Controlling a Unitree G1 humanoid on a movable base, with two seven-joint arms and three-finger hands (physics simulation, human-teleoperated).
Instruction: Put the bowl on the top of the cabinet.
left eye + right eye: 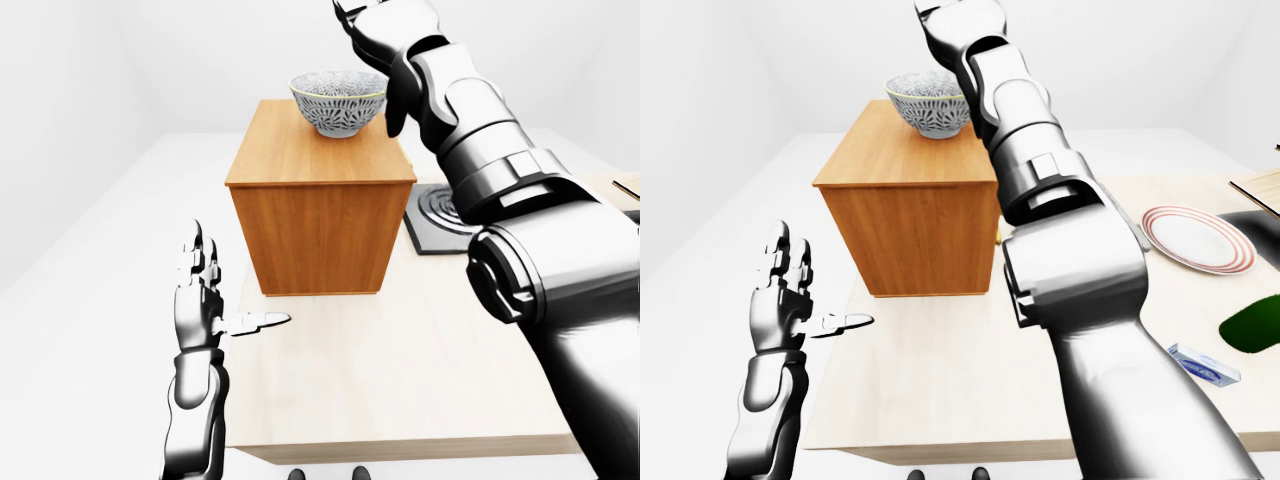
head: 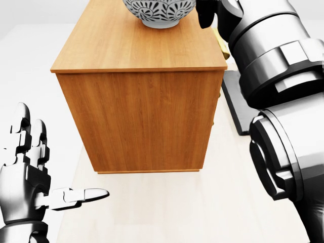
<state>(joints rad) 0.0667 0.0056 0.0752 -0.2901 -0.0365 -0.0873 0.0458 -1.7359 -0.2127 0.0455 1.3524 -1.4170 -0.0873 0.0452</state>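
The patterned grey-and-white bowl stands upright on the top of the wooden cabinet, toward its far end. My right hand hovers just to the right of the bowl and above its rim. Its fingers are spread open and apart from the bowl, with one dark finger hanging down beside it. In the head view only the bowl's lower half shows at the top edge. At the lower left, my left hand is held upright and open beside the cabinet, its thumb pointing right, holding nothing.
The cabinet stands on a pale wooden table. Right of it lies a dark patterned slab. Farther right are a red-rimmed plate, a green object and a small blue-and-white box. The table's near edge runs along the bottom.
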